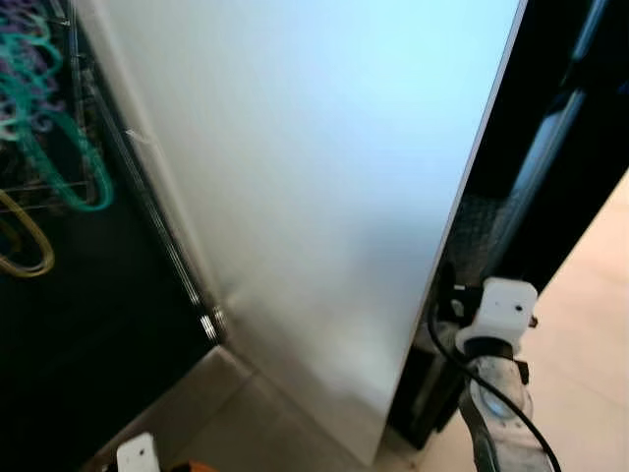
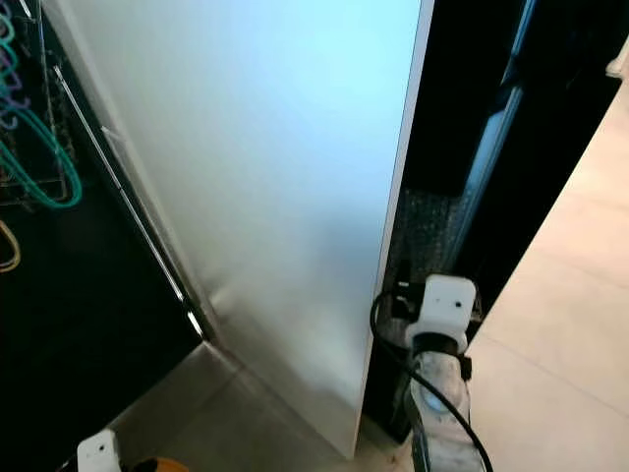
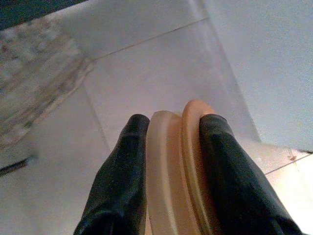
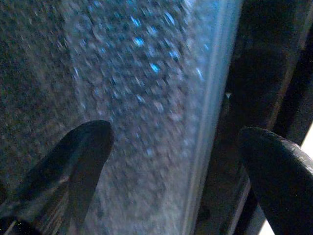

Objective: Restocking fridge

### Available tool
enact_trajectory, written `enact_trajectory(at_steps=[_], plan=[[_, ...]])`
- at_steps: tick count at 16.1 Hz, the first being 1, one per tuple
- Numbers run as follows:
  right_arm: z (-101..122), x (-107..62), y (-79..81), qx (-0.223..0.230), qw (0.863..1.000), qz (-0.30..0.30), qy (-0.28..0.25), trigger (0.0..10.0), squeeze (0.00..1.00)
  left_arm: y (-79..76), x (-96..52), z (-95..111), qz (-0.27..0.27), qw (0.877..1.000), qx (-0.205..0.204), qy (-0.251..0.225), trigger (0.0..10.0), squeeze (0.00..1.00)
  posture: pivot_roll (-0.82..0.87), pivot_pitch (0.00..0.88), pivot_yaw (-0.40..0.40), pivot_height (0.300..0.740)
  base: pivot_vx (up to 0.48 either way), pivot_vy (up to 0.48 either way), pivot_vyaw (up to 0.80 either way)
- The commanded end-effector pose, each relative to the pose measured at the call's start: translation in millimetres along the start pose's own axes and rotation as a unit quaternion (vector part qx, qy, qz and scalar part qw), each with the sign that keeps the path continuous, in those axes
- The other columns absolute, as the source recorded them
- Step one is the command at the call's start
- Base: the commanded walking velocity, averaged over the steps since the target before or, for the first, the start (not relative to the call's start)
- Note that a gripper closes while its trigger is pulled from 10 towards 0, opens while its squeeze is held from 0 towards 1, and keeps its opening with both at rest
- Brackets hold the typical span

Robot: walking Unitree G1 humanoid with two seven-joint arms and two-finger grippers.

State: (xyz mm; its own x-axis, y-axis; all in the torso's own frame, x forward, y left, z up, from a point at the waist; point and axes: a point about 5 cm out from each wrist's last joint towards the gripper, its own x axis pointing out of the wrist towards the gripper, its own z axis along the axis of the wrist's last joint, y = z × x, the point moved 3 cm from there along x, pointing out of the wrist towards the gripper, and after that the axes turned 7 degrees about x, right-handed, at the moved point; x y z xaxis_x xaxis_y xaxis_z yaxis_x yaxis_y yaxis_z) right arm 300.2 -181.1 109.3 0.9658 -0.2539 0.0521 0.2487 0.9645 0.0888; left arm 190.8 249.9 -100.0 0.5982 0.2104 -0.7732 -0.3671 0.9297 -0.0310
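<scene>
A broad pale panel stands beside the fridge before the robot, its lower corner just above the tiled floor [image 1: 600, 324]. Behind its right edge lies the dark outside of the fridge, with a frosted, speckled strip low down.

The right end effector [image 4: 171, 147] is released, its two black fingers [image 4: 73, 156] spread wide, pointing at that speckled surface and a pale vertical edge beside it. In the head views the right arm [image 1: 496, 393] rises from the bottom edge, its white wrist housing [image 1: 503, 307] close against the panel's lower right edge, a black cable looping beside it.

The left end effector [image 3: 171, 147] is clenched on a tan ridged object [image 3: 176, 171], seemingly a lid or container rim, held low over the pale floor tiles near the panel's base.

To the left of the panel, a dark opening holds a wire rack [image 1: 84, 147] with teal and yellow loops [image 1: 49, 138] hanging in it.
</scene>
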Motion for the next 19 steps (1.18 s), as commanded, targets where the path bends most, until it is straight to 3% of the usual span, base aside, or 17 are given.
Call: enact_trajectory(at_steps=[1, 6, 8, 10, 13, 15, 19], plan=[[5.4, -0.4, -6.2, -0.004, 1.000, -0.013, -0.010, 10.0, 0.00, -1.2, 0.5, 1.5, 0.000, 1.000, -0.003, -0.001, 10.0, 0.00, -0.08, 0.000, 0.056, 0.740, 0.000, 0.000, 0.00], [8.8, -8.8, -42.5, -0.007, 0.993, -0.118, -0.022, 10.0, 0.00, 0.0, -0.3, -0.5, 0.001, 1.000, -0.005, -0.002, 10.0, 0.00, -0.08, 0.000, 0.059, 0.740, 0.000, 0.000, 0.00], [2.7, -4.0, -40.8, 0.006, 0.995, -0.100, -0.006, 10.0, 0.00, -0.2, -0.2, -0.6, 0.001, 1.000, -0.003, -0.001, 10.0, 0.00, -0.08, 0.000, 0.062, 0.740, 0.000, 0.000, 0.00], [2.9, 5.1, -29.2, 0.015, 0.998, -0.056, 0.000, 10.0, 0.00, -1.0, 0.0, -0.1, -0.001, 1.000, -0.003, -0.002, 10.0, 0.00, -0.08, 0.000, 0.061, 0.740, 0.000, 0.000, 0.00], [5.0, 9.6, -21.7, 0.019, 0.999, -0.043, -0.002, 10.0, 0.00, -1.7, 0.1, 0.3, -0.002, 1.000, -0.003, -0.002, 10.0, 0.00, -0.07, 0.000, 0.056, 0.740, 0.000, 0.000, 0.00], [4.6, 9.3, -21.8, 0.018, 0.999, -0.044, -0.001, 10.0, 0.00, -1.7, 0.1, 0.0, -0.002, 1.000, -0.003, -0.002, 10.0, 0.00, -0.07, 0.000, 0.057, 0.740, 0.000, 0.000, 0.00], [6.9, 9.9, -38.6, 0.011, 0.997, -0.080, -0.010, 10.0, 0.00, -0.4, -0.2, -1.7, -0.001, 1.000, -0.001, 0.002, 10.0, 0.00, -0.07, 0.000, 0.062, 0.740, 0.000, 0.000, 0.00]])
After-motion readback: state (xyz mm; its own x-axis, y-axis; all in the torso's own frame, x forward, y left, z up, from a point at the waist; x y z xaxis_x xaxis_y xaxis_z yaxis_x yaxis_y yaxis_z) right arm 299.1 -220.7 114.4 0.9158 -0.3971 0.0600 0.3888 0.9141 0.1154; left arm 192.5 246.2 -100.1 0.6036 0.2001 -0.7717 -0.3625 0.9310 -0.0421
